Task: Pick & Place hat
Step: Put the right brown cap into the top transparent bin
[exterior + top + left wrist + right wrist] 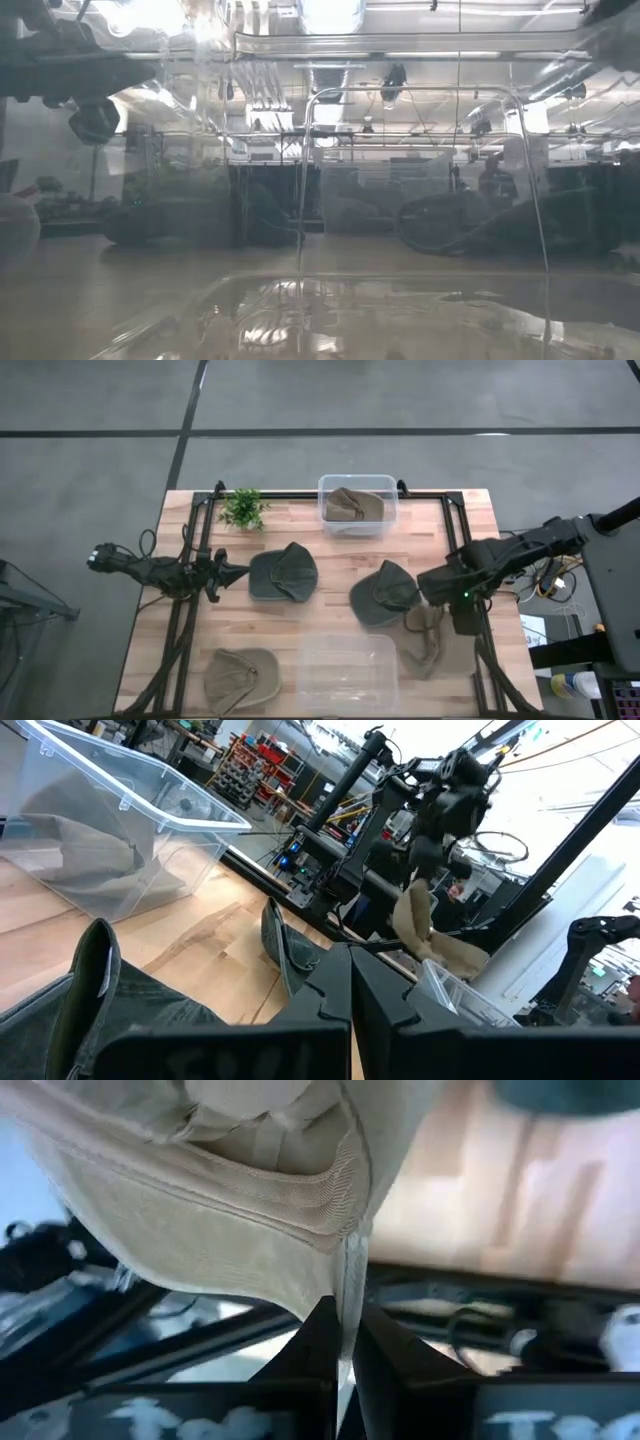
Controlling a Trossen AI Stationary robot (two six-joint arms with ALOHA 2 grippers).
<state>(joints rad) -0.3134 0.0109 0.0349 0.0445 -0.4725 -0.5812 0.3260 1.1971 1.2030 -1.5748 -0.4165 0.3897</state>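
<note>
I count five hats and two clear bins. My right tool [454, 613] pinches the tan hat [425, 643] near the bench [330, 575] edge; my left tool [238, 571] waits closed.

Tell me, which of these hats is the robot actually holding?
The tan hat hanging from the right gripper near the table's right edge. The others lie on the table or in the far bin.

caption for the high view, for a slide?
Right gripper lifts a tan hat beside the empty clear bin; left gripper waits by a dark green hat.
</note>
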